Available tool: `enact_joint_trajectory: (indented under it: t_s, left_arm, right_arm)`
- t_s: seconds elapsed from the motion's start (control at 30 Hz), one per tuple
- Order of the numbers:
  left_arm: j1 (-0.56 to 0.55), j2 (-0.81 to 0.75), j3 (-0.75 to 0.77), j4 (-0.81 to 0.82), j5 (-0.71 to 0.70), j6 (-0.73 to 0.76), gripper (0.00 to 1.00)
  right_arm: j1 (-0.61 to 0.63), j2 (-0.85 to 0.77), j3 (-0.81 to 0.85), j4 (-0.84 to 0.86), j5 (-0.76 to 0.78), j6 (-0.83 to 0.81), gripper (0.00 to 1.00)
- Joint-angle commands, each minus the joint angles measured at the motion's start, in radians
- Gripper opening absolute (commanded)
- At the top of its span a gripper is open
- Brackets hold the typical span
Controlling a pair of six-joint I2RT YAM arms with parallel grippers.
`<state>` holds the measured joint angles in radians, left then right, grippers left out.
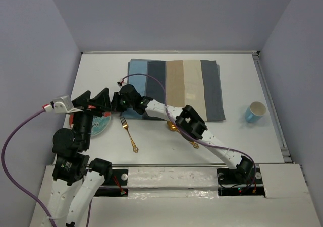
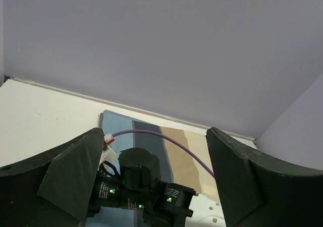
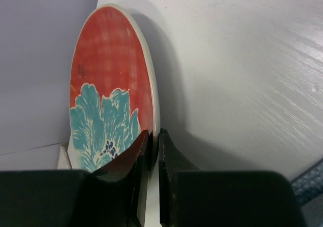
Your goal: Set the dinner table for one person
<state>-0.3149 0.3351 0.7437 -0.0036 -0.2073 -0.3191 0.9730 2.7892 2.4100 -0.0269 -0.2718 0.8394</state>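
Observation:
The red plate with a teal flower (image 3: 111,75) lies at the left of the white dinner table (image 1: 101,68). In the top view the plate (image 1: 99,125) is mostly hidden under my left arm. My right gripper (image 3: 154,142) is shut on the plate's rim, one finger on the painted face and one behind it. In the top view the right gripper (image 1: 114,104) reaches far left across the table. My left gripper (image 1: 94,101) is wide open and empty above the plate, facing the right wrist (image 2: 136,174).
A blue, grey and beige striped placemat (image 1: 176,88) lies at the back middle. A gold fork (image 1: 128,133) lies in front of it. Another gold utensil (image 1: 194,145) is partly hidden under my right arm. A light-blue cup (image 1: 256,111) stands at the right.

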Motion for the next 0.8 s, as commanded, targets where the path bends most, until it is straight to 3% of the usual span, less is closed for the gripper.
enact_joint_trajectory:
  t_s: [0.0,0.1,0.17,0.3,0.47,0.57,0.77]
  left_arm:
    - [0.000,-0.010,-0.012,0.031,0.022,0.015,0.93]
    - [0.004,-0.010,-0.013,0.031,0.022,0.015,0.93]
    - [0.005,-0.013,-0.014,0.030,0.022,0.015,0.93]
    - [0.008,-0.011,-0.014,0.030,0.022,0.015,0.93]
    - [0.010,-0.008,-0.012,0.031,0.016,0.017,0.93]
    - [0.013,-0.010,-0.012,0.031,0.014,0.017,0.93]
    - [0.020,0.002,-0.010,0.034,0.014,0.018,0.93]
  right_arm:
    - [-0.002,0.024,0.012,0.085,-0.053,0.020,0.08]
    - [-0.011,-0.008,-0.032,0.111,-0.052,0.018,0.07]
    - [-0.011,-0.032,-0.051,0.119,-0.053,0.013,0.00]
    - [-0.029,-0.091,-0.118,0.220,-0.072,0.024,0.00]
    - [-0.066,-0.102,-0.039,0.260,-0.145,0.084,0.00]
    - [-0.076,-0.144,-0.071,0.346,-0.176,0.147,0.00]
    - [-0.076,-0.269,-0.109,0.367,-0.147,0.142,0.00]
